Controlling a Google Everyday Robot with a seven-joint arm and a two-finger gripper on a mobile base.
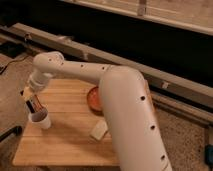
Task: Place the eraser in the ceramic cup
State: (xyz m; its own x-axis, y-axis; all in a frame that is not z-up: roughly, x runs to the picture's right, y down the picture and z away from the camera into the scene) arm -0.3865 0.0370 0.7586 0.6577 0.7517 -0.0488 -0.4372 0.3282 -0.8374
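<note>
The white ceramic cup (40, 120) stands upright near the left edge of the wooden table (65, 142). My gripper (33, 103) hangs from the white arm directly above the cup's rim. It is shut on the eraser (34, 105), a dark bar with a reddish-orange stripe, held upright with its lower end at the cup's mouth.
A round orange bowl (93, 99) sits on the table's far right part, partly behind my arm. A pale tan block (99, 130) lies in front of it. My thick white arm (130, 120) covers the table's right side. A metal rail (165, 82) runs behind.
</note>
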